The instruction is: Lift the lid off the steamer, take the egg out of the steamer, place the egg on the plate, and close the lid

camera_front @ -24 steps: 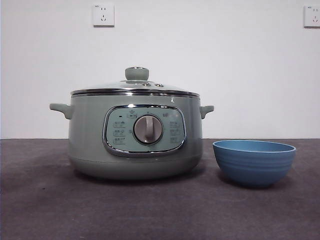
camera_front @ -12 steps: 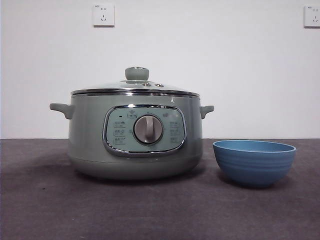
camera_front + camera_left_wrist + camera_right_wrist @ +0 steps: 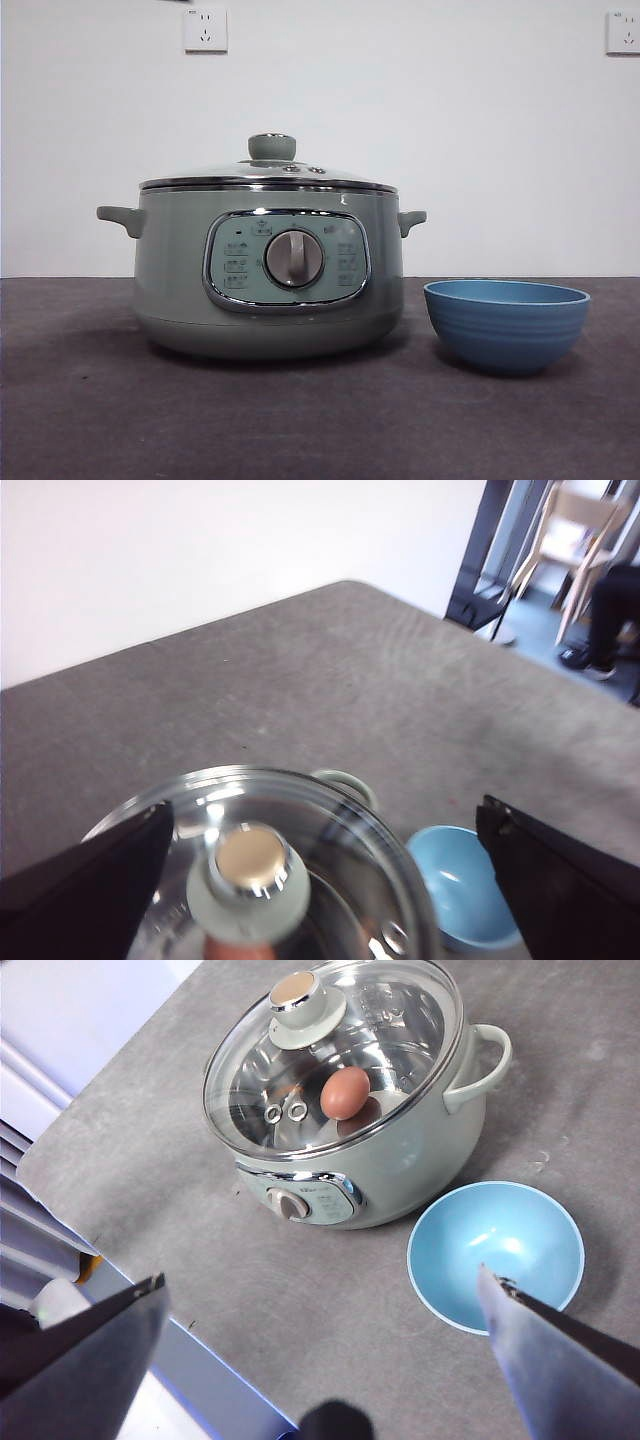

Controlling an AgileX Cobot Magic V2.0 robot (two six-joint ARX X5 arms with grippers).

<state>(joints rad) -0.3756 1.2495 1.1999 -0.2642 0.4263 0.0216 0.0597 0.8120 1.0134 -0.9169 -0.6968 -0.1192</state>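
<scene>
The pale green steamer (image 3: 270, 290) stands left of centre on the table with its glass lid (image 3: 268, 178) on. The blue plate (image 3: 506, 325), a deep bowl, stands empty to its right. In the right wrist view a brown egg (image 3: 345, 1093) lies inside the steamer (image 3: 420, 1170) under the lid (image 3: 400, 1020). My left gripper (image 3: 325, 810) is open, high above the lid (image 3: 330, 830) and its knob (image 3: 248, 880), not touching. My right gripper (image 3: 320, 1275) is open and empty, high above the table in front of the steamer and the plate (image 3: 495, 1255). Only the tip of my left gripper shows in the front view.
The dark grey table (image 3: 90, 420) ends at a white wall with two sockets (image 3: 205, 30). The left wrist view shows the plate (image 3: 462, 885) beside the steamer and a chair (image 3: 570, 530) beyond the table's far corner. The right wrist view shows the table's near edge (image 3: 150, 1290).
</scene>
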